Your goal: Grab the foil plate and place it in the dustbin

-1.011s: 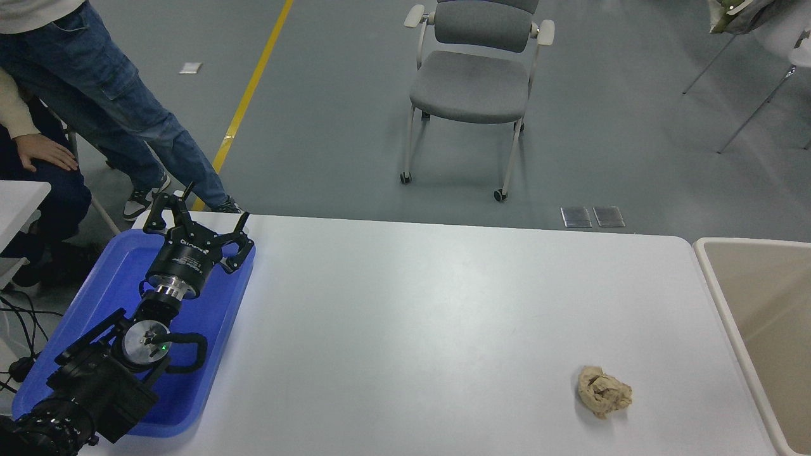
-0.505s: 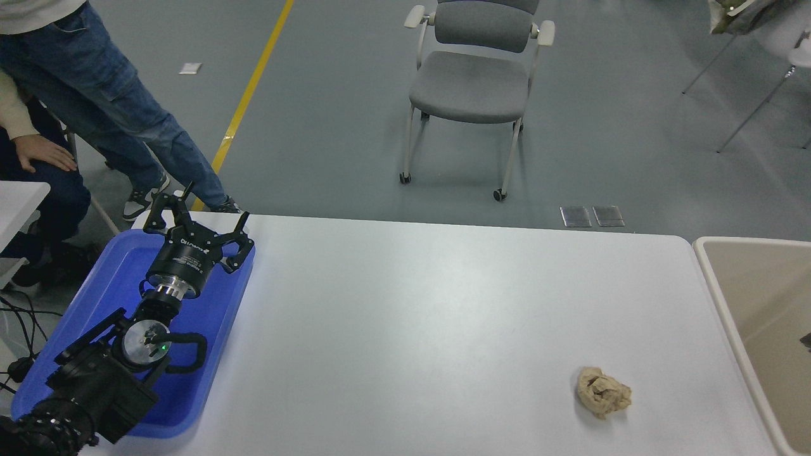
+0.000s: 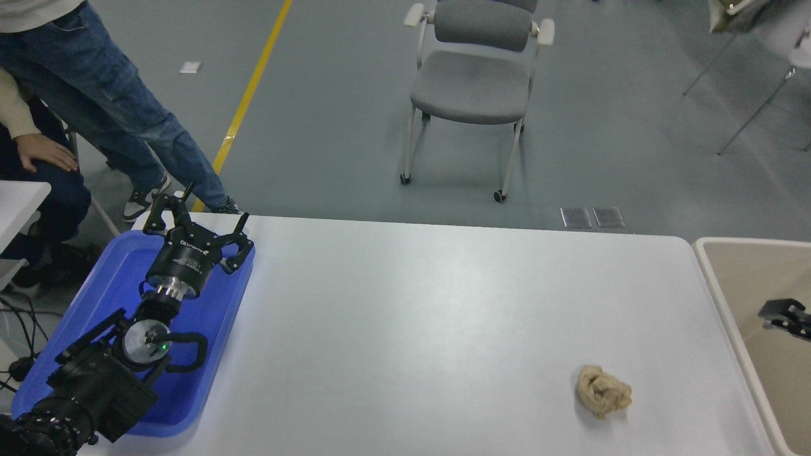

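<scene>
Head view: right end effector (image 3: pixel 785 315) over dustbin (image 3: pixel 728 297), grip state unreadable. Foil plate unseen, likely inside bin below it. Left end effector (image 3: pixel 193 225) parked, fingers spread, above blue tray (image 3: pixel 114 259). Paper ball (image 3: pixel 603 391) on table (image 3: pixel 412 329), left of right end effector.

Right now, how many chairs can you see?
2: a grey chair beyond the table's far edge, and part of another at the top right corner. More may be out of frame.

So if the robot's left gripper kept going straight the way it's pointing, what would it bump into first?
Probably nothing on the table. The left gripper points past the blue tray's far rim, then open floor toward a person's shoes, though depth is unclear.
</scene>
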Tool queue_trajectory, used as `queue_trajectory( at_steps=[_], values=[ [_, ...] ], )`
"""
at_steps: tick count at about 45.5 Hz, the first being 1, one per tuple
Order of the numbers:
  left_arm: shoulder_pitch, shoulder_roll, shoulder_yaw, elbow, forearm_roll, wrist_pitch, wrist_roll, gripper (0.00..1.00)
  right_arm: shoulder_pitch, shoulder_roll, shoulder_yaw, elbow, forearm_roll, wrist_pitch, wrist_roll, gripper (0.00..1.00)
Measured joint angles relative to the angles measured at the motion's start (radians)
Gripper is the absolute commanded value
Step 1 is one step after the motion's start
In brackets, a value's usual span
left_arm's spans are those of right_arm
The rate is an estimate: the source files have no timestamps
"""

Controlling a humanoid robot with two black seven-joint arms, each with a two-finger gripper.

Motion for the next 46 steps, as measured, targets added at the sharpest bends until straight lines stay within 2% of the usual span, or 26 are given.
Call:
queue_trajectory(
  at_steps=[9, 16, 29, 46],
  values=[
    [0.0, 0.0, 0.0, 0.0, 0.0, 0.0, 0.0, 1.0, 0.244, 0.074, -0.105, 0.03, -0.001, 0.283, 0.0, 1.0],
    [0.0, 0.0, 0.0, 0.0, 0.0, 0.0, 0.0, 1.0, 0.394, 0.159, -0.15, 0.041, -0.001, 0.397, 0.0, 1.0],
    [0.001, 0.0, 0.0, 0.0, 0.0, 0.0, 0.0, 1.0, 0.586, 0.319, -0.167, 0.06, 0.011, 0.475, 0.0, 1.0],
    [0.001, 0.0, 0.001, 0.0, 0.001, 0.0, 0.0, 1.0, 0.758, 0.466, -0.096, 0.087, 0.032, 0.497, 0.003, 1.0]
  ],
)
